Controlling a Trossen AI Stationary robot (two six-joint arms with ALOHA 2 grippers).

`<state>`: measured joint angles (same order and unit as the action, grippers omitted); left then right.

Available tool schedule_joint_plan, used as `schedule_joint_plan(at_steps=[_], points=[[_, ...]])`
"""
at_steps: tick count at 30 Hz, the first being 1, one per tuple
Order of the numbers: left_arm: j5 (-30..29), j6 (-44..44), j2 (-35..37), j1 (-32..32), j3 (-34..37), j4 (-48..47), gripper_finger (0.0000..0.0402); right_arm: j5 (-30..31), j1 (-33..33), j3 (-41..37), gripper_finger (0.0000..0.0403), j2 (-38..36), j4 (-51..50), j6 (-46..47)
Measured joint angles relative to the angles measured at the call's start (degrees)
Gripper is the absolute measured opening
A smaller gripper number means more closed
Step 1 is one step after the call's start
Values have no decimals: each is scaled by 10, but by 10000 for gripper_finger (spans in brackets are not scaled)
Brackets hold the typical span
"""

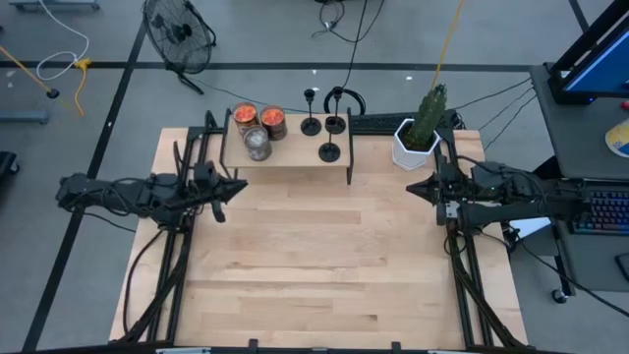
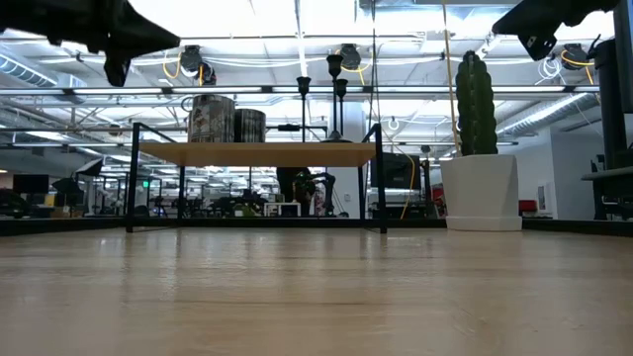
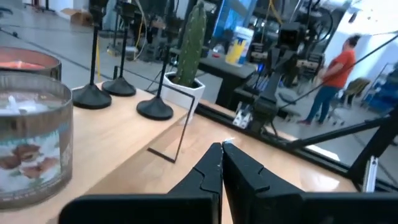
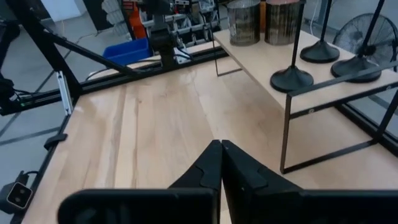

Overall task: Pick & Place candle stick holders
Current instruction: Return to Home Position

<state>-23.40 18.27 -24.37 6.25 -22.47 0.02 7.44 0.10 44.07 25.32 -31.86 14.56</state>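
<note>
Three black candle stick holders stand on their round bases on a small raised wooden shelf (image 1: 295, 157) at the table's far side: one (image 1: 311, 125) far left, one (image 1: 335, 124) beside it, one (image 1: 330, 151) nearer. They also show in the left wrist view (image 3: 155, 109) and the right wrist view (image 4: 292, 78). My left gripper (image 1: 239, 188) is shut and empty, held above the table just left of the shelf's near corner. My right gripper (image 1: 414, 187) is shut and empty, above the table right of the shelf.
Two glass jars with orange contents (image 1: 246, 115) (image 1: 273, 123) and a clear glass jar (image 1: 257, 144) stand on the shelf's left part. A cactus in a white pot (image 1: 417, 138) stands at the far right. The wooden table top (image 1: 314, 265) lies bare between and before the arms.
</note>
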Motion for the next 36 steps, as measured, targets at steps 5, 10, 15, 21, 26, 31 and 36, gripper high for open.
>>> schedule_joint_plan(at_steps=[5, 10, 15, 21, 26, 31, 36], points=[[24, 4, 42, 0, 57, 38, 16, 0, 0, 0, 0, 0, 2, 3], [30, -13, 72, -9, 70, 36, 13, -1, 0, 0, 0, 0, 24, 48], [71, -43, 101, -35, 70, 18, 5, -2, 0, 0, 0, -18, 25, 48], [125, -39, 122, -66, 70, -26, 6, -18, 0, -15, 0, -64, 60, 38], [153, -29, 122, -74, 70, -48, 9, -80, 0, -95, 0, -92, 170, 14], [161, -37, 121, -74, 70, -48, 7, -92, 0, -164, 0, -122, 198, 65], [179, -43, 121, -74, 70, -48, 9, -92, 0, -184, 0, -172, 201, 66]])
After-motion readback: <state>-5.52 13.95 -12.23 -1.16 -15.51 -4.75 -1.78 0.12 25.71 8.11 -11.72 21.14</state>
